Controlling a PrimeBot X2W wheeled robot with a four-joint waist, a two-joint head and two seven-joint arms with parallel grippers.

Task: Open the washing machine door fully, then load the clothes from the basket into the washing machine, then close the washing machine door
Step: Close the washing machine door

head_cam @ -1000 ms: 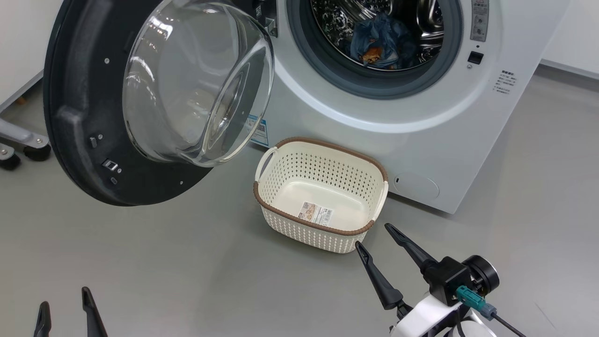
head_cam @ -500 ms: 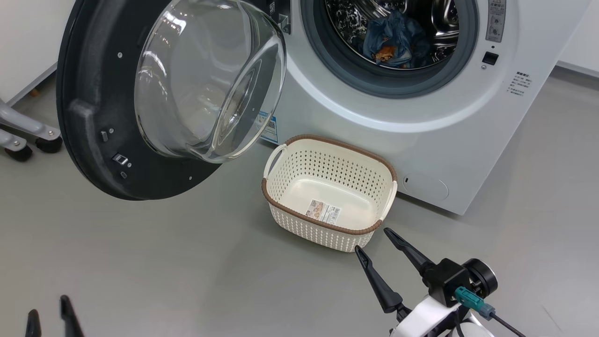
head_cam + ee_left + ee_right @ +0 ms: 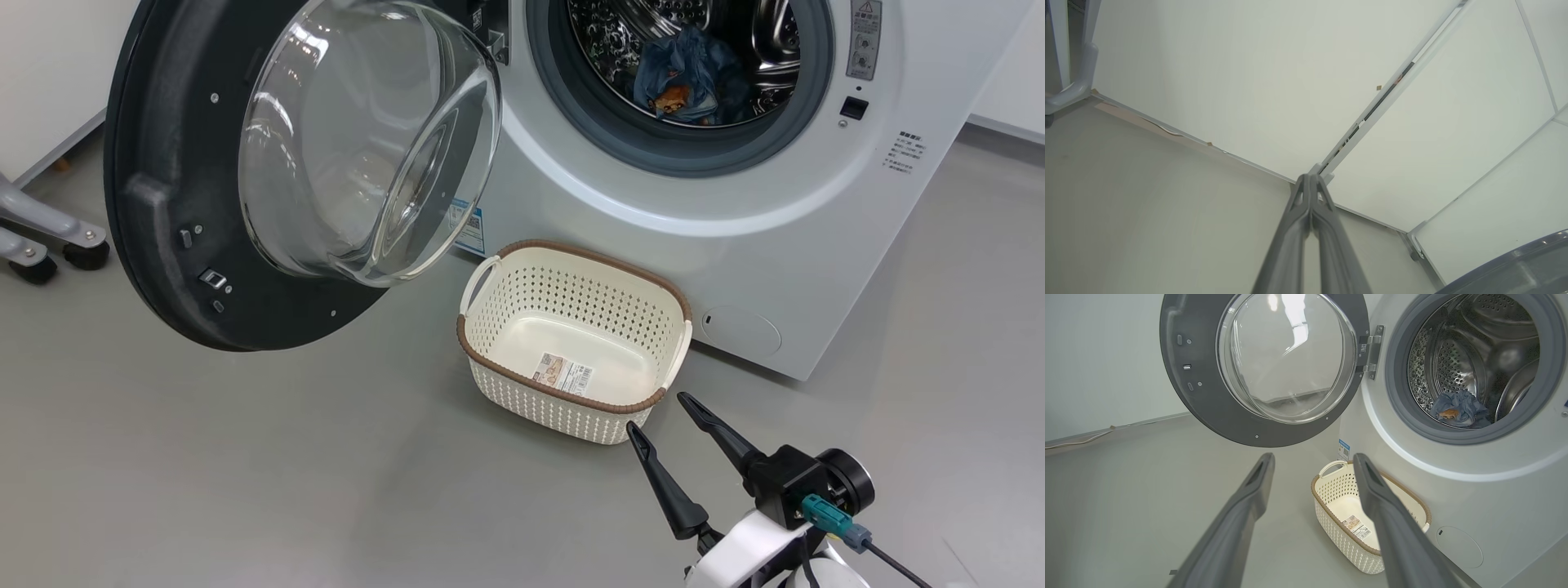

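The grey floor [image 3: 245,474] bears the washing machine [image 3: 653,269], the basket [image 3: 555,416] just before it, and a wheeled frame [image 3: 82,255].

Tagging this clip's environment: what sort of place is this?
Probably a lab or test room set up as a laundry corner: front-loading washing machine on a grey floor, plain white wall panels, a castor-wheeled metal frame.

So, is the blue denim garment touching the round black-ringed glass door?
Apart. Right wrist view shows the garment inside the steel drum, the door swung wide open.
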